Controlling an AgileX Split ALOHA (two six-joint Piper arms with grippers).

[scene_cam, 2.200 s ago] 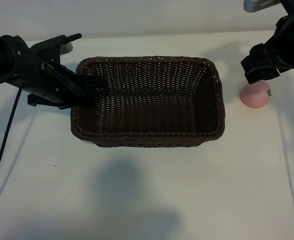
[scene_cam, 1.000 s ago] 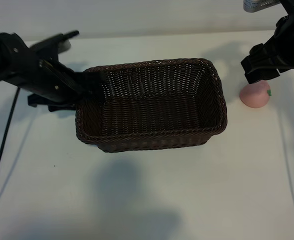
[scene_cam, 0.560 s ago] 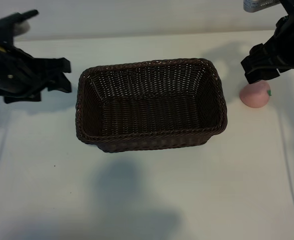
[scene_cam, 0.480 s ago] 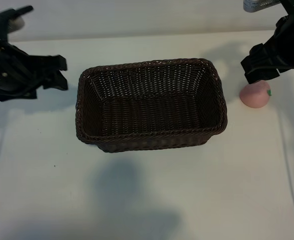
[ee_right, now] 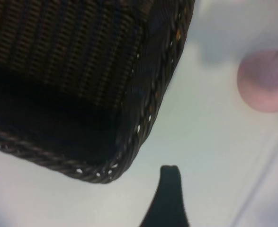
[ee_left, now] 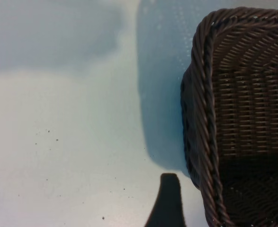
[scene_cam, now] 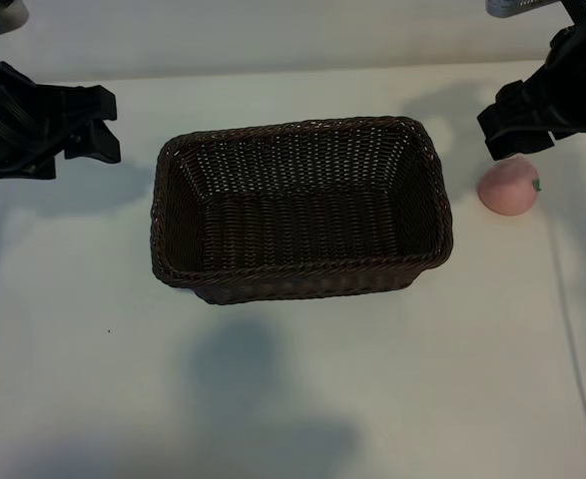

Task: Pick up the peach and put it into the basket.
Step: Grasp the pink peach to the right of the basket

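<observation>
The dark-brown woven basket (scene_cam: 302, 271) stands mid-table with nothing in it. Just right of it the pale-pink peach (scene_cam: 508, 189) rests on the table, a small green leaf at its side. My right gripper (scene_cam: 513, 128) hovers close above and behind the peach, open and holding nothing. In the right wrist view one dark fingertip (ee_right: 168, 189) shows over bare table, between a basket corner (ee_right: 153, 106) and the peach (ee_right: 265, 80). My left gripper (scene_cam: 106, 125) is open and holds nothing, a short gap left of the basket. Its fingertip (ee_left: 168, 201) shows beside the basket's wall (ee_left: 202, 118).
The white table (scene_cam: 293, 379) stretches wide in front of the basket. A cable's faint shadow runs down it at the right, near the peach. Shadows of the arms lie on the tabletop.
My left gripper has let go of the basket's left rim and drawn back to the left. The basket, shifted and turned slightly a second ago, now rests still. The right gripper barely moved.
</observation>
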